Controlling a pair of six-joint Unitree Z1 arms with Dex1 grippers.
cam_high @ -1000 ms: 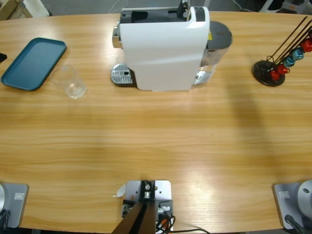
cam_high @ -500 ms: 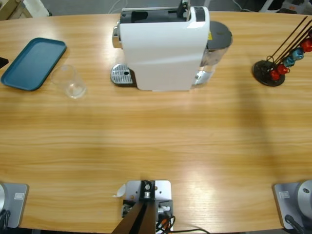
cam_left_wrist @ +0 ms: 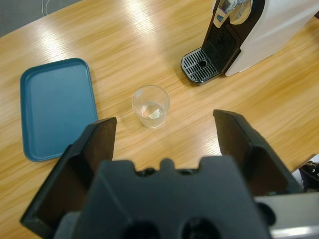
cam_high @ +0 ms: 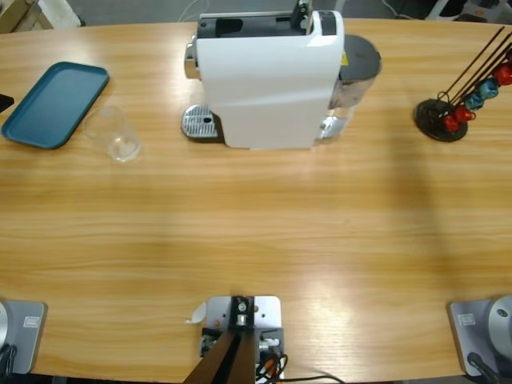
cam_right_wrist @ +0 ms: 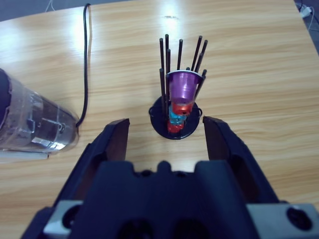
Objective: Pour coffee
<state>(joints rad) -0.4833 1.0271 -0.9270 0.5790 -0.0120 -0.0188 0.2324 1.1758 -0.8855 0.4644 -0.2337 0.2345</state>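
Spanning the frame, the wooden worktop [cam_high: 256,232] carries a clear glass [cam_high: 113,134] at upper left, both tools [cam_left_wrist: 164,134] [cam_right_wrist: 166,132] gaping, holding nothing.

We see a long light-brown wooden bench [cam_high: 256,240] with fine lengthwise grain filling nearly every view. Soft glare patches lie on its surface. Beyond its far edge we see a strip of dark grey floor [cam_high: 136,11].

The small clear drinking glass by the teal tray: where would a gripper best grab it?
Probably around the side wall of the small clear drinking glass, jaws straddling it from the open table side. It stands upright, round, apart from the teal tray, and the left gripper is open facing it.
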